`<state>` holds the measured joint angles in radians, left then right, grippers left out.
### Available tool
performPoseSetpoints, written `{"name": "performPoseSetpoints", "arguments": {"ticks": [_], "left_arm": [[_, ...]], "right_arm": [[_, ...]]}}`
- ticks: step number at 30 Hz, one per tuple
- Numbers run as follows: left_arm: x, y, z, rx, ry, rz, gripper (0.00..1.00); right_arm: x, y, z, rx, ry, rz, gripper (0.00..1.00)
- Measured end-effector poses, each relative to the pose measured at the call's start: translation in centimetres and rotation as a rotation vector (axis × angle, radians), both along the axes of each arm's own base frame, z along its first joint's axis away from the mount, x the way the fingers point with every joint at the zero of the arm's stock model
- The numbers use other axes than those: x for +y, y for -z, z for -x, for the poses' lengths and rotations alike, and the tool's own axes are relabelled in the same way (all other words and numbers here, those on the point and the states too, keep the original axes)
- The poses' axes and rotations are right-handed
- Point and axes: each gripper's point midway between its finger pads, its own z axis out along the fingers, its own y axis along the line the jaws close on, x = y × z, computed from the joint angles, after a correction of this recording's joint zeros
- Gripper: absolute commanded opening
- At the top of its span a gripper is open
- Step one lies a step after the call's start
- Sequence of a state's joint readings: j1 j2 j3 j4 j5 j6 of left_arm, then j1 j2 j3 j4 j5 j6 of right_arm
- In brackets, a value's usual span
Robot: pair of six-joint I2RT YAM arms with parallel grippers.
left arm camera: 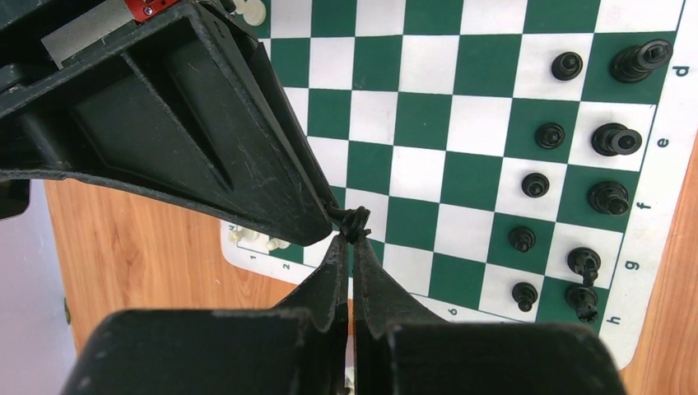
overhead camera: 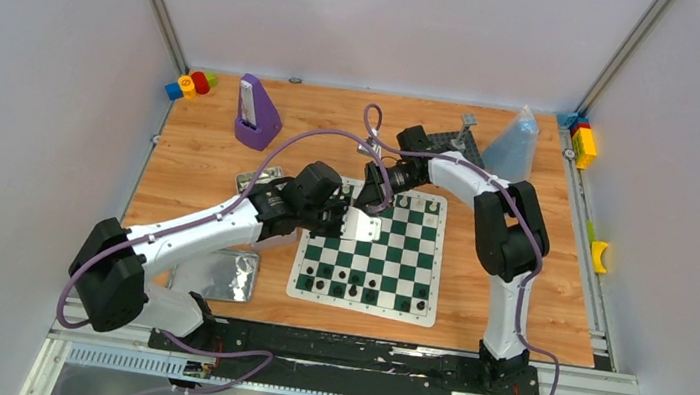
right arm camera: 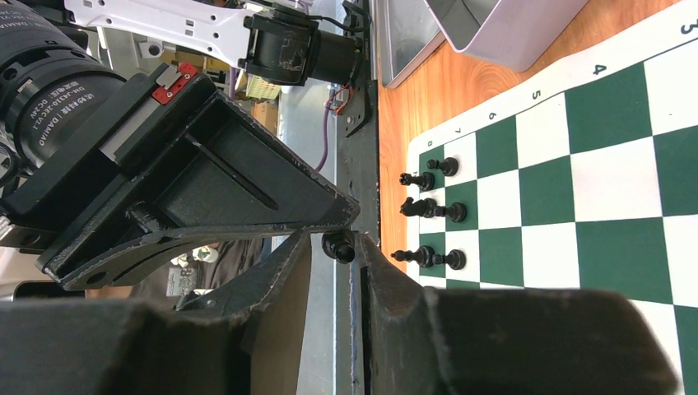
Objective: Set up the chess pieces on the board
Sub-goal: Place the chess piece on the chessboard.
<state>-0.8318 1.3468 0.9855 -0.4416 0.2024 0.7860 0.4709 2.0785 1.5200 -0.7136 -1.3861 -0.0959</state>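
The left gripper (left arm camera: pixel 350 243) has its fingers pressed together, pinching a small black chess piece (right arm camera: pixel 339 246) at their very tips. The piece hangs in the air over the left part of the board (overhead camera: pixel 389 255). The right gripper (right arm camera: pixel 334 243) meets it head-on with its fingers (right arm camera: pixel 387 288) apart, one on each side of the piece. A sliver of gap shows beside one finger, so they are not clamped on it. The two grippers crowd nose to nose, and in the left wrist view the right one's bulk hides part of the board's far edge. Black pieces (left arm camera: pixel 535 184) stand in two rows along the near edge, and a few white pieces (overhead camera: pixel 435 208) stand along the far edge. Off the board on the wooden table (overhead camera: pixel 198 169) lie a shiny tin lid (overhead camera: pixel 216 274) and a purple stand (overhead camera: pixel 257 116), both well apart from the fingers.
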Motion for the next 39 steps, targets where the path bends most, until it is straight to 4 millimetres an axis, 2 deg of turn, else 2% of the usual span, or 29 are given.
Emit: {"name": "performPoseSetpoints", "arguments": {"ticks": [11,15,17,18,21,24,27,28,34,37,39], "left_arm": [[-0.1,0.1,0.1,0.002,0.003,-0.004,0.00],[-0.1,0.2,0.1,0.003,0.003,-0.006,0.00],[-0.1,0.2,0.1,0.004,0.003,-0.006,0.08],[-0.1,0.2,0.1,0.005,0.001,-0.006,0.11],[0.0,0.3,0.1,0.007,-0.007,-0.007,0.29],[0.1,0.2,-0.2,0.004,-0.030,-0.006,0.39],[0.1,0.1,-0.5,-0.007,-0.049,-0.001,0.56],[0.2,0.0,-0.6,-0.010,-0.056,0.000,0.58],[1.7,0.0,-0.7,-0.034,-0.117,0.022,0.76],[2.9,-0.7,-0.8,-0.023,-0.166,0.062,0.80],[4.2,-1.5,-1.7,-0.017,-0.229,0.101,0.82]], "right_arm": [[-0.1,0.7,0.1,0.005,0.000,0.016,0.14],[-0.2,0.8,0.2,0.006,0.000,0.022,0.04],[-0.2,0.8,0.2,0.007,-0.001,0.026,0.00],[-0.2,0.8,0.2,0.006,0.000,0.030,0.00],[-0.2,0.9,0.1,-0.002,0.002,0.040,0.00],[-0.4,1.2,0.0,-0.018,0.011,0.065,0.00],[-0.8,1.3,-0.4,-0.040,0.028,0.087,0.00],[-1.0,1.2,-0.6,-0.053,0.036,0.093,0.00],[-3.8,0.2,-2.4,-0.182,0.124,0.142,0.00],[-5.9,-0.1,-2.1,-0.275,0.167,0.197,0.00],[-7.3,0.1,-1.2,-0.338,0.185,0.245,0.00]]}}
